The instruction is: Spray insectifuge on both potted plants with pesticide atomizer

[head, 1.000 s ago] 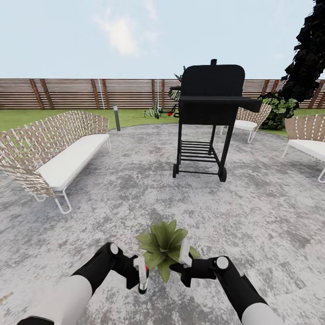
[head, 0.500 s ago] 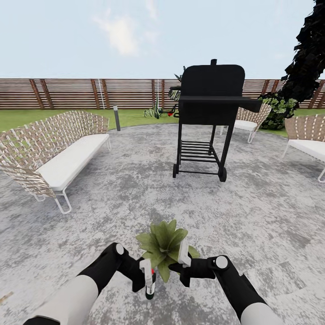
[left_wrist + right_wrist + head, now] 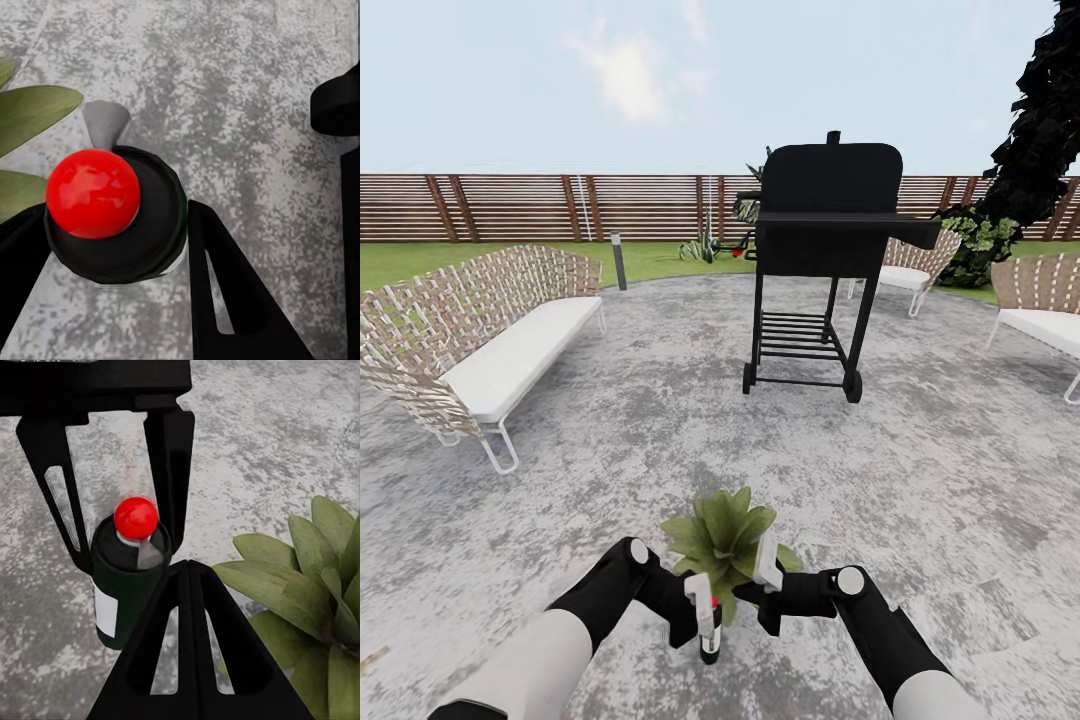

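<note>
In the garden, on the grey paving (image 3: pixel 610 440), my left gripper (image 3: pixel 705 618) is shut on the pesticide atomizer (image 3: pixel 709 640). It is a dark-green bottle with a white label (image 3: pixel 106 611) and a red cap (image 3: pixel 93 193), held upright just in front of one potted plant (image 3: pixel 728 540). A pale grey cone (image 3: pixel 105 124) juts from the bottle's head toward the leaves (image 3: pixel 34 112). My right gripper (image 3: pixel 768 570) is shut with nothing in it, right beside the plant's (image 3: pixel 315 585) near side. No insectifuge shows on the leaves.
A black grill (image 3: pixel 825 260) stands ahead in the middle of the paving. A wicker sofa (image 3: pixel 480 340) is on the left, with wicker chairs (image 3: pixel 1040 310) at the right and behind the grill. Lawn (image 3: pixel 490 258) and a wooden fence (image 3: pixel 560 208) lie beyond.
My left gripper has carried the atomizer to the right and a little lower, closer to the plant. The right arm and the camera have stayed still.
</note>
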Controlling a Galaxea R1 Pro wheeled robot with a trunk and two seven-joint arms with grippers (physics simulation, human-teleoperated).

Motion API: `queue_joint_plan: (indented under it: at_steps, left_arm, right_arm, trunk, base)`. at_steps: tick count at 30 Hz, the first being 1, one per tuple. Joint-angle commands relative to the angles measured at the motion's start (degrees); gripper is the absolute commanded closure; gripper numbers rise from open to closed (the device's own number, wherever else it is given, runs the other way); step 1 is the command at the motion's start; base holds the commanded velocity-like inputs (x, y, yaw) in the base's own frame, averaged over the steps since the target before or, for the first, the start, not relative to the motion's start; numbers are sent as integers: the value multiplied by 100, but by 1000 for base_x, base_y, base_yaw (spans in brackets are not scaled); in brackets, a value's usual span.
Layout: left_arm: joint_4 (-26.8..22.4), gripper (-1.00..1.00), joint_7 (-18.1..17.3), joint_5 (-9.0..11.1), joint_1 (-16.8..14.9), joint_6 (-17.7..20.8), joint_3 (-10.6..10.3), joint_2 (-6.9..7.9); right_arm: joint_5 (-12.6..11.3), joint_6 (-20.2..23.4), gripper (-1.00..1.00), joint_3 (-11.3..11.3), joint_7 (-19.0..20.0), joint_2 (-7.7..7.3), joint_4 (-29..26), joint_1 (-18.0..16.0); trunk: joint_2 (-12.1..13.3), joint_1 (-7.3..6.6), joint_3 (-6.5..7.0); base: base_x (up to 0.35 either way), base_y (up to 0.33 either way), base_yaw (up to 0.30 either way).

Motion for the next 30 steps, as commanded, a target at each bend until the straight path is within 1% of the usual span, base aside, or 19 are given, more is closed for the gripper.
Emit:
queue_joint_plan:
  at_steps: [1, 7, 11, 14, 25, 30]
  left_arm:
    - [-9, 100, -21, -22, -2, 12, -2, -22]
    - [-16, 100, -21, -24, -1, 11, -3, -112]
    - [-36, 100, -15, -22, -2, 11, -3, -130]
    - [-55, 100, -15, -18, -2, 11, -3, -129]
    - [-61, 100, -21, -12, -2, 11, 4, -115]
    - [-16, 100, -15, -57, -10, 23, -22, -71]
  right_arm:
    - [60, -54, 100, -8, 2, 3, -6, -2]
    - [60, -54, 100, 21, 2, 41, -6, -2]
    - [60, -54, 100, 215, -2, 53, -6, -2]
    - [60, -54, 100, 289, -6, 55, -6, -2]
    - [60, -54, 100, 309, -7, 50, -6, -2]
    - [63, -54, 100, 303, -7, 47, 2, -2]
  trunk:
    - [-2, -1, -5]
    - [-2, -1, -5]
    - [-2, -1, -5]
    - [-2, -1, -5]
    - [-2, -1, -5]
    - [-2, -1, -5]
  base:
    - [0, 0, 0]
    - [0, 0, 0]
    - [0, 0, 0]
    - [0, 0, 0]
    - [0, 0, 0]
    - [0, 0, 0]
